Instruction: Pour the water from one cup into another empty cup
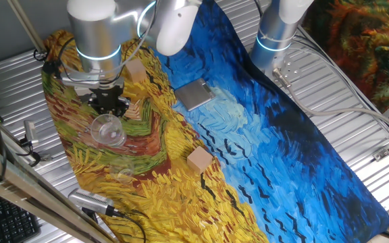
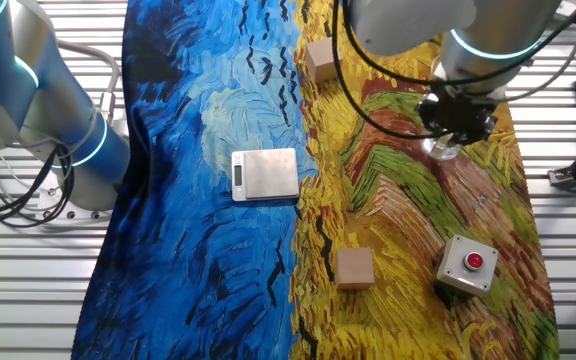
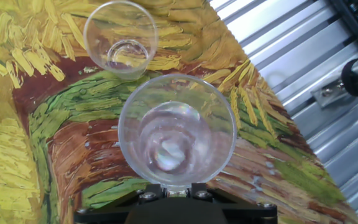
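Observation:
My gripper (image 3: 169, 186) is shut on the rim of a clear plastic cup (image 3: 177, 130), and I look down into its mouth. A little water glints at its bottom. In one fixed view the gripper (image 1: 108, 108) holds this cup (image 1: 107, 130) just above the yellow part of the painted cloth. In the other fixed view the cup (image 2: 443, 148) hangs under the hand (image 2: 455, 125). A second clear cup (image 3: 120, 37) stands upright on the cloth just beyond the held one, and little shows inside it. It shows faintly in one fixed view (image 1: 123, 177).
A silver scale (image 1: 194, 94) lies mid-cloth. Two wooden blocks (image 1: 199, 160) (image 1: 135, 71) sit on the cloth. A grey box with a red button (image 2: 466, 264) stands near the cups. A second arm's base (image 1: 275, 34) is at the far edge. Ribbed metal table (image 3: 303, 56) borders the cloth.

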